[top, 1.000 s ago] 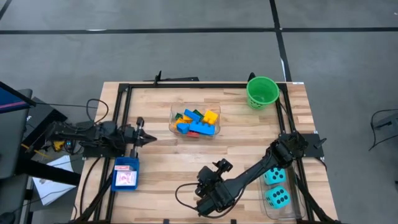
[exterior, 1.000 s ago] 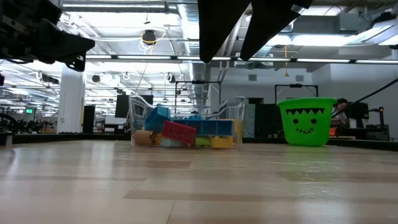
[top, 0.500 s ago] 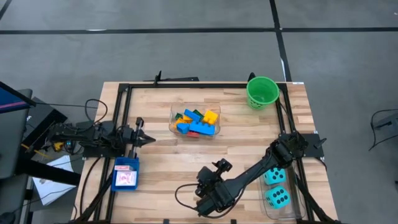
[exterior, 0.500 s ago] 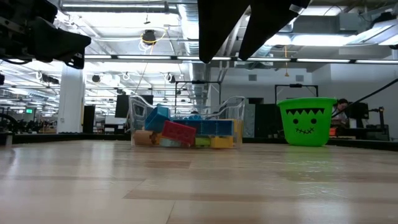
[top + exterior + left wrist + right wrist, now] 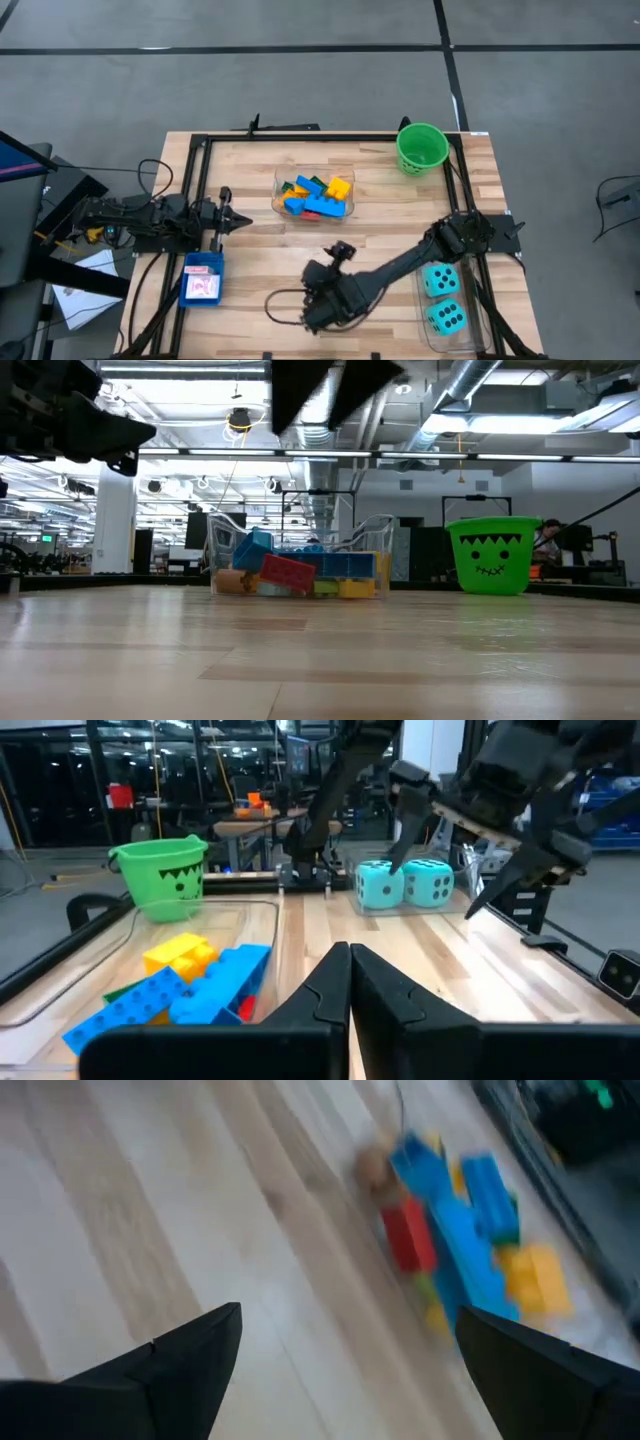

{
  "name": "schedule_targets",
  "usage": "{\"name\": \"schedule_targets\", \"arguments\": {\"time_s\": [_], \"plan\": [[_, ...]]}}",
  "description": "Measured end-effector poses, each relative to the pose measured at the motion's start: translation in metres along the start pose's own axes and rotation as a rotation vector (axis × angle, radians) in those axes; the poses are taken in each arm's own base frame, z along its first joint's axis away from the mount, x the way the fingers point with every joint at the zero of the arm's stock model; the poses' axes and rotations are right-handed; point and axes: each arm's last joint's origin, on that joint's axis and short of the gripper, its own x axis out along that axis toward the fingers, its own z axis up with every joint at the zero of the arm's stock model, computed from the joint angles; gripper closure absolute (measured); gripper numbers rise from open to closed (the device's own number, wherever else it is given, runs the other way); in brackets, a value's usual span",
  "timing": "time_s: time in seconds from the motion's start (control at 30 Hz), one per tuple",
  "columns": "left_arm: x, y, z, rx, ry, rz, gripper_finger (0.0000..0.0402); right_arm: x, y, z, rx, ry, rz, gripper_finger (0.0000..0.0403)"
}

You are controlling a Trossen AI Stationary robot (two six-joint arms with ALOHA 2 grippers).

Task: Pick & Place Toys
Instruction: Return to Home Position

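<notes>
Right wrist view shows the right hand (image 5: 345, 1355) with its fingers spread wide and nothing between them. Seen from above, it hovers over bare table (image 5: 255, 255) in the front middle, its arm stretched out from the mount at the right edge. It points toward the bricks (image 5: 315, 195), which lie heaped in the centre tub (image 5: 280, 178): blue, yellow, green, red and orange together. The left hand (image 5: 232, 222) sits at the table's left side, just behind the tray (image 5: 204, 260). Its fingers are pressed together on nothing, and it also faces the centre tub. Farther out, a white-and-red card (image 5: 202, 287) lies flat in the tray. Two teal dice (image 5: 441, 281) sit one behind the other in the side tub (image 5: 450, 343) along the right edge. The bucket (image 5: 490, 560) stands at the far right corner, well apart from both hands. No toy shows loose on the wood in any view, yet the sorting looks still under way, though every piece in sight is inside a tub or the tray. What seems next is for the right hand to reach toward the blue tray; the left one looks tucked in already, while the right is extended over the table.
</notes>
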Motion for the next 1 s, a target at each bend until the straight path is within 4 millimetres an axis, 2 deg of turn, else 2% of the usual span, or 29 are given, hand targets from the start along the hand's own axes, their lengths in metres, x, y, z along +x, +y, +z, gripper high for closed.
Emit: {"name": "schedule_targets", "arguments": {"time_s": [0.13, 0.23, 0.37, 0.5, 0.63, 0.73, 0.9, 1.0], "plan": [[0.002, 0.0, 0.0, 0.0, 0.004, 0.0, 0.0399, 0.006, -0.002, 0.03, -0.101, -0.098, 0.08, 0.0044], [0.003, 0.0, -0.001, 0.001, 0.022, -0.001, 0.0399, 0.008, -0.002, 0.057, -0.197, -0.189, 0.219, 0.0044], [0.005, 0.0, -0.004, 0.002, 0.045, -0.002, 0.0399, 0.011, -0.001, 0.09, -0.344, -0.37, 0.511, 0.0044], [0.006, 0.0, -0.005, 0.003, 0.067, -0.003, 0.0399, 0.013, -0.004, 0.111, -0.456, -0.557, 0.853, 0.0044], [0.007, -0.001, -0.007, 0.003, 0.087, -0.006, 0.0399, 0.019, -0.01, 0.121, -0.468, -0.621, 1.097, 0.0044], [0.008, -0.001, -0.009, 0.004, 0.103, -0.006, 0.0399, 0.03, -0.012, 0.125, -0.467, -0.641, 1.215, 0.0044], [0.009, -0.001, -0.01, 0.005, 0.122, -0.007, 0.0399, 0.053, -0.01, 0.126, -0.454, -0.623, 1.237, 0.0044], [0.01, -0.001, -0.011, 0.005, 0.13, -0.007, 0.0399, 0.07, -0.015, 0.126, -0.382, -0.53, 1.238, 0.0044]]}}
